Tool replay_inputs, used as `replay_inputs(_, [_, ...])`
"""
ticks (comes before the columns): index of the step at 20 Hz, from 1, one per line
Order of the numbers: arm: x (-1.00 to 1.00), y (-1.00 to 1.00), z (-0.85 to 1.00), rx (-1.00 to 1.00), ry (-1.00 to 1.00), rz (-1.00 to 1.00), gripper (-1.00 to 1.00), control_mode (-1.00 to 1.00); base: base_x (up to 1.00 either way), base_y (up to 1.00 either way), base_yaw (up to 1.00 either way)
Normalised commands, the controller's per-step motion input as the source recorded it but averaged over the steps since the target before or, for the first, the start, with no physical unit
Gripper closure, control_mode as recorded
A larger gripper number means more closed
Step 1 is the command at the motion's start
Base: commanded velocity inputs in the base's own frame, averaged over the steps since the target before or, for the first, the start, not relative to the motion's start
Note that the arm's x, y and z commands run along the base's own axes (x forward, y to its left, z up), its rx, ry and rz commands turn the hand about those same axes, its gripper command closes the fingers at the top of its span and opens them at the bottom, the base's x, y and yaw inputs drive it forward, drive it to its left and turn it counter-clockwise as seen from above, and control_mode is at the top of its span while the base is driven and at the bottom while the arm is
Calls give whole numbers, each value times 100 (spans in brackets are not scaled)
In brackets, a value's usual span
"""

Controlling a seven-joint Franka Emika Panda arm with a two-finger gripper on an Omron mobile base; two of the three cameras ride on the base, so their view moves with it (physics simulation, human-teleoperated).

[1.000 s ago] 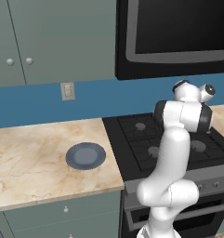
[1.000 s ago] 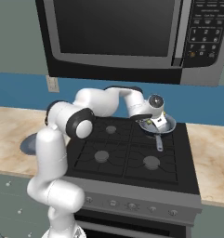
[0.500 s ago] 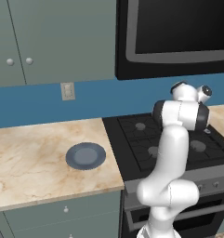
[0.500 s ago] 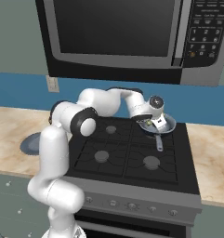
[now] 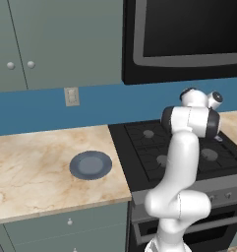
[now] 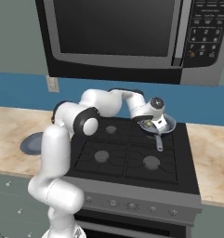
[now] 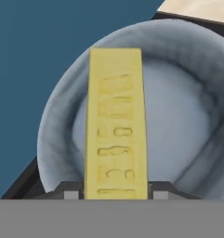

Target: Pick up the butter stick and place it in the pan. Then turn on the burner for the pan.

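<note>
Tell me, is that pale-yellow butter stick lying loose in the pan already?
No, the pincer grips the pale-yellow rectangular butter stick at its near end, above the round grey-blue metal pan.

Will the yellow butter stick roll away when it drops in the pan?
Probably not: the pale-yellow rectangular butter stick has flat sides, so it should lie still. It looks stiff, staying straight between the fingers. The round grey-blue metal pan's raised sides should catch any slide.

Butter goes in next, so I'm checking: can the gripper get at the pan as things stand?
Probably yes. The gripper, shut on the butter stick, hangs right over the pan, and nothing lies between them.
</note>
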Motion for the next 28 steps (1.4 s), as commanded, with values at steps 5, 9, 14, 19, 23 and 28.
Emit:
replay_inputs(5, [11, -6, -9, 0, 3, 2, 100, -100, 0, 0, 0])
replay_inputs(9, [17, -9, -1, 0, 4, 2, 100, -100, 0, 0, 0])
replay_inputs(14, [20, -16, 0, 0, 5, 1, 100, -100, 0, 0, 0])
replay_inputs(19, [17, -17, -11, 0, 7, 2, 100, -100, 0, 0, 0])
replay_inputs(23, [12, -7, -17, 0, 5, 2, -100, -100, 0, 0, 0])
replay_inputs(28, [2, -5, -1, 0, 1, 1, -100, -100, 0, 0, 0])
